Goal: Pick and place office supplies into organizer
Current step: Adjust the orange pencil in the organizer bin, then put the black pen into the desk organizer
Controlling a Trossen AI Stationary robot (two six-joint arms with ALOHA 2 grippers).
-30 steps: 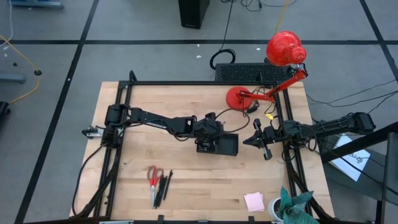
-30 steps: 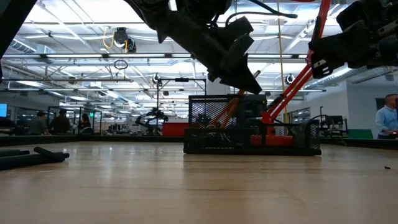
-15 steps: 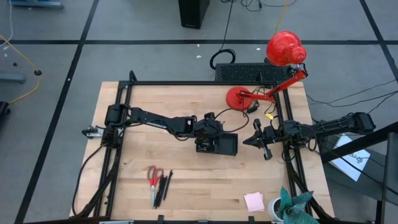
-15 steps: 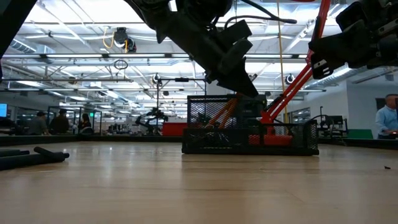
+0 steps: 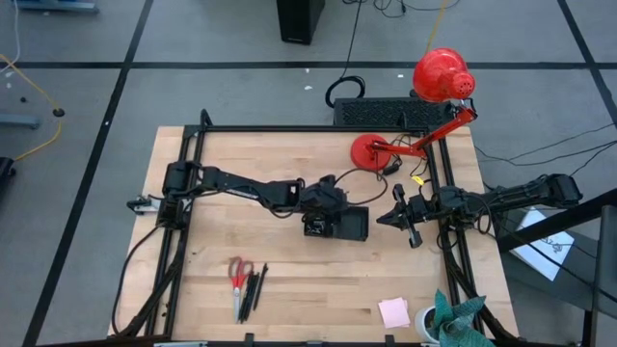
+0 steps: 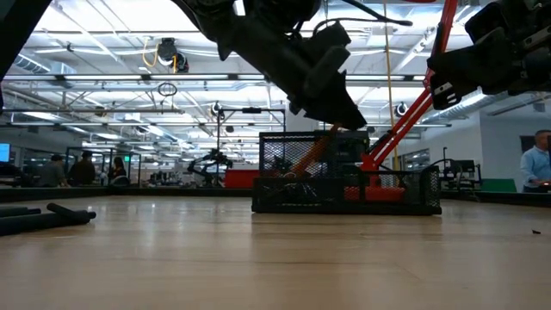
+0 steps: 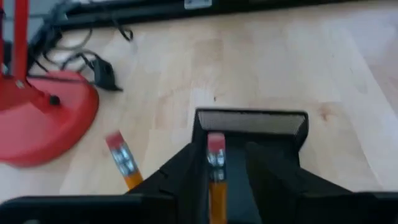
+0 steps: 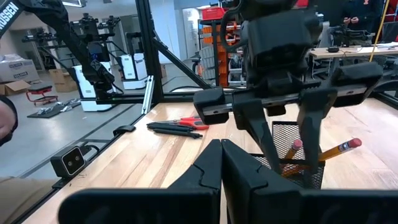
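The organizer (image 5: 355, 225), a black mesh tray, stands mid-table. My left gripper (image 5: 331, 218) hovers over it, slanting down, fingers open. An orange pencil (image 7: 216, 171) with a pink eraser stands between the fingers, leaning up out of the organizer. A second pencil (image 8: 341, 149) leans in the organizer beside it. Red-handled scissors (image 5: 237, 274) and black pens (image 5: 253, 289) lie near the front left. A pink sticky-note pad (image 5: 392, 311) lies front right. My right gripper (image 5: 398, 217) waits shut at the table's right. My left gripper's open fingers (image 7: 193, 171) stand on either side of the pencil's upper part (image 7: 216, 155), coming from above at a slant and lying along it. Whether one finger touches the pencil I cannot tell. The pencil's lower end is down in the organizer.
A red desk lamp has its round base (image 5: 371, 151) on the far right of the table, with a small yellow piece (image 5: 417, 179) close by. A teal-leaved plant in a white pot sits at the front right corner. Bare wood lies between the organizer and the front edge.
My left gripper has opened over the organizer without shifting and has let go of the pencil, which now leans in the organizer. The organizer has slid slightly along the table.
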